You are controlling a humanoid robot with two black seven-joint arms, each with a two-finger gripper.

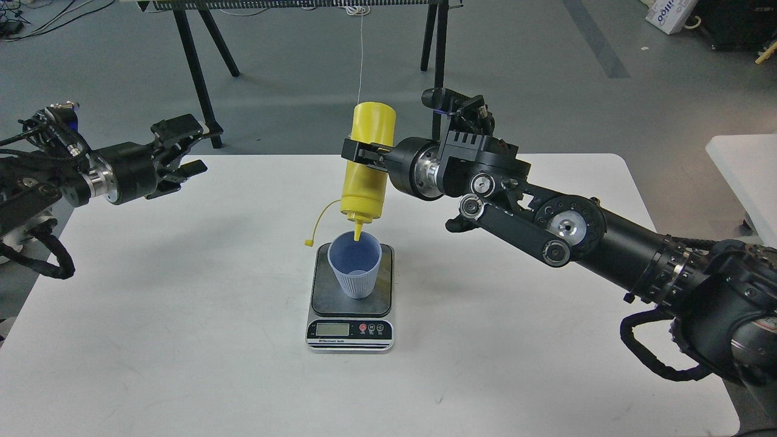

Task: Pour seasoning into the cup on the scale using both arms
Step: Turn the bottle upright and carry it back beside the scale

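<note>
Right claw: clamping the seasoning bottle across its mid-body, one finger showing on the near face, the other hidden behind. Bottle hanging inverted, long axis close to vertical, base tipped slightly to the far right, nozzle pointing down. Nozzle tip sitting directly above the mouth of the cup, at or just inside the far rim; contact with the rim not resolvable. Cap strap dangling to the left of the nozzle, clear of the cup. No stream of seasoning discernible; cup interior showing blue only.

Cup standing upright, roughly centred on the platform of the scale, scale resting on the white table. Display reading too small to make out.

Left claw: released, fingers spread, holding nothing, hovering over the left table edge, well apart from bottle and cup. Right arm clearly the nearer.

Judgement: pouring stage under way; alignment of nozzle axis over cup mouth being the governing relation, any sideways drift risking spillage onto the platform.
</note>
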